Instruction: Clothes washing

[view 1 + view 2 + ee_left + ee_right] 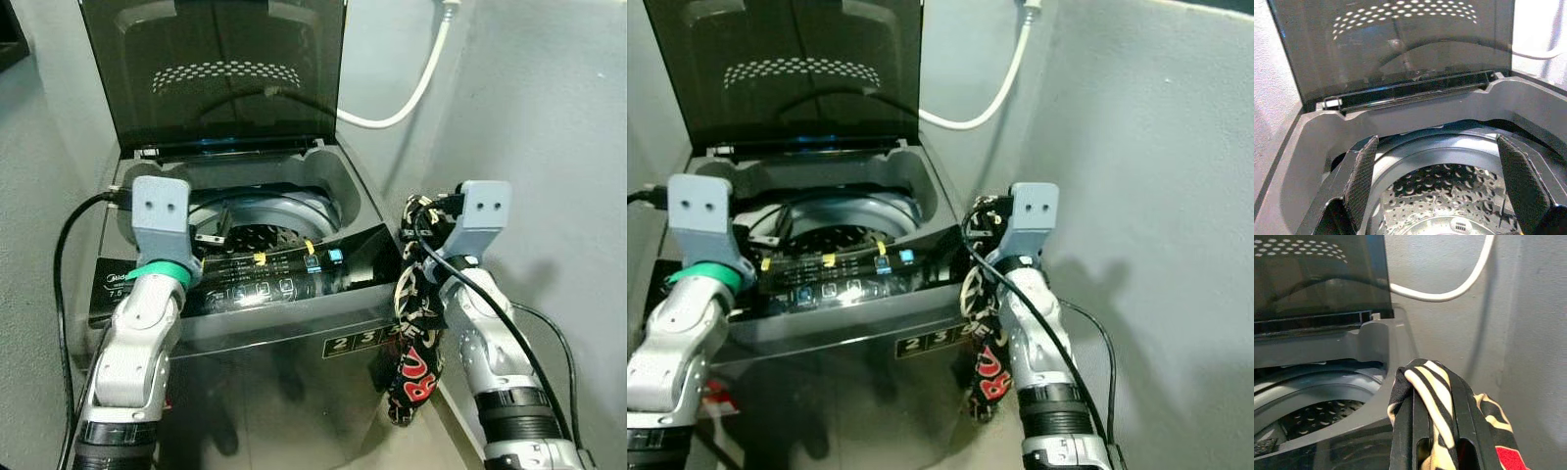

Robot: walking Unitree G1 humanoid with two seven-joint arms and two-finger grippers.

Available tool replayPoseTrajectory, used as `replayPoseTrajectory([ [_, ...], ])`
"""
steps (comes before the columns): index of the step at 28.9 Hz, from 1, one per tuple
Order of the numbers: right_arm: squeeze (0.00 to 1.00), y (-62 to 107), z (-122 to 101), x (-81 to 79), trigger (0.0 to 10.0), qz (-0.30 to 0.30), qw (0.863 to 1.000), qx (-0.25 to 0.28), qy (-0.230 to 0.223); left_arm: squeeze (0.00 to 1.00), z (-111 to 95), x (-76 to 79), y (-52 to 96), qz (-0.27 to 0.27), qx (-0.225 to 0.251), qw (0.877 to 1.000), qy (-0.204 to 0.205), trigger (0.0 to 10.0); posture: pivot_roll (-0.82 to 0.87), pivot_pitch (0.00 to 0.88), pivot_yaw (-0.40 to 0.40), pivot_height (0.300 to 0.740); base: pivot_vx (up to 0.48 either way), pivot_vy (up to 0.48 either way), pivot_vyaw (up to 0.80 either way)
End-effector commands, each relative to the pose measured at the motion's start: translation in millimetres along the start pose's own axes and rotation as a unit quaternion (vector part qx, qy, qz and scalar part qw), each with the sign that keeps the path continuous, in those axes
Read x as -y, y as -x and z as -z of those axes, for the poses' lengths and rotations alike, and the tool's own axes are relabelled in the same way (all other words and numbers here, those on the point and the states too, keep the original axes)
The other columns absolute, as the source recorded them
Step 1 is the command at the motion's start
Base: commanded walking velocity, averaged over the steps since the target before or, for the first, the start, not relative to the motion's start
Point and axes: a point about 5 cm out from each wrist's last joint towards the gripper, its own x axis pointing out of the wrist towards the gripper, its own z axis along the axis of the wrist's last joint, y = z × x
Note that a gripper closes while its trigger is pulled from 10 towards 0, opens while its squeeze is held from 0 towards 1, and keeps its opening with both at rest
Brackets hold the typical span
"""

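Your right gripper [1437, 440] has its fingers clenched on a black, cream and red garment [416, 338] that hangs just off the washing machine's [294, 294] right front corner. Your left gripper [1444, 186] is spread wide, empty, over the drum's [1444, 191] open mouth, its raised lid [211, 69] behind.

The lid [211, 73] of the washing machine [294, 304] is cut off at the frame top. The garment [1442, 396] wraps and hides the right gripper's fingers [1420, 431]. Control panel [260, 279] lettering is too small to read.
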Motion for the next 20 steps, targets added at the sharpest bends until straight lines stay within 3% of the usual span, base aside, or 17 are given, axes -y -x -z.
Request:
replayPoseTrajectory([
  [1, 0.0, 0.9, -2.3, -1.6, 10.0, -0.007, 1.0, 0.011, -0.003, 0.0, -1.4, 0.0, 0.8, -0.005, 0.008, 1.0, -0.004, 10.0, 0.0, 0.026, 0.017, 0.74, 0.0, 0.0, 0.0],
  [13, 0.0, 0.9, -1.6, -3.8, 10.0, -0.016, 1.0, 0.008, 0.017, 0.0, -2.7, -0.9, 1.3, -0.009, 0.011, 1.0, 0.0, 10.0, 0.01, 0.038, 0.015, 0.74, 0.294, 0.0, 0.0],
  [20, 0.0, 0.4, -1.3, -5.5, 10.0, -0.019, 1.0, 0.009, 0.013, 0.0, -2.8, -1.9, 1.3, -0.011, 0.011, 1.0, 0.0, 10.0, 0.01, 0.041, 0.016, 0.74, 0.335, 0.0, 0.69],
])
